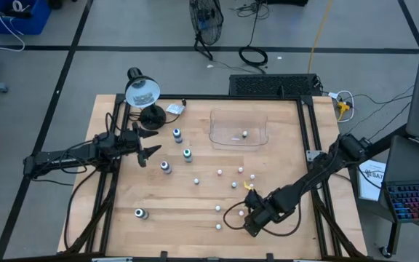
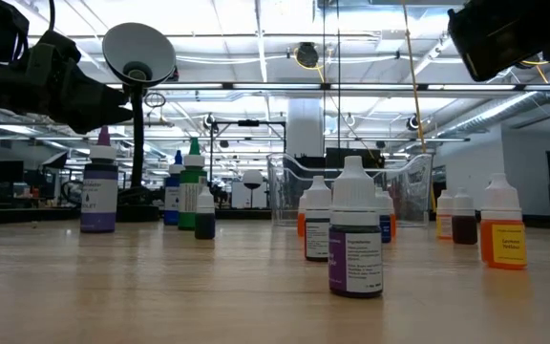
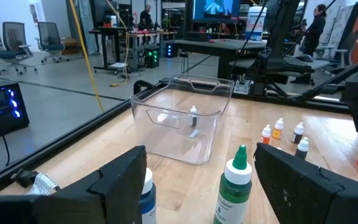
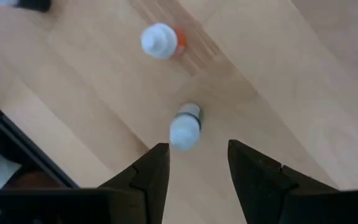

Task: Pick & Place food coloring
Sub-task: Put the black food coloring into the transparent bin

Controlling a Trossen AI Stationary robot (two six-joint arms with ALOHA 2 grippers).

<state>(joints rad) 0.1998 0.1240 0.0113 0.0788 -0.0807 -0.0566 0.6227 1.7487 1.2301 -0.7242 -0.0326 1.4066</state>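
Observation:
Food coloring bottles stand upright on their bases across the wooden table: small white-capped ones in the middle and larger ones with blue and green tops toward the left. One small bottle stands inside the clear tray. My right gripper points steeply down, open, above a dark white-capped bottle just beyond its fingertips. An orange bottle stands farther off. My left gripper waits level and open at the table's left, facing the green-topped bottle.
A desk lamp stands at the far left corner, beside my left arm. A black frame runs along the table's edges. The low view shows a purple bottle at the left and an orange one at the right.

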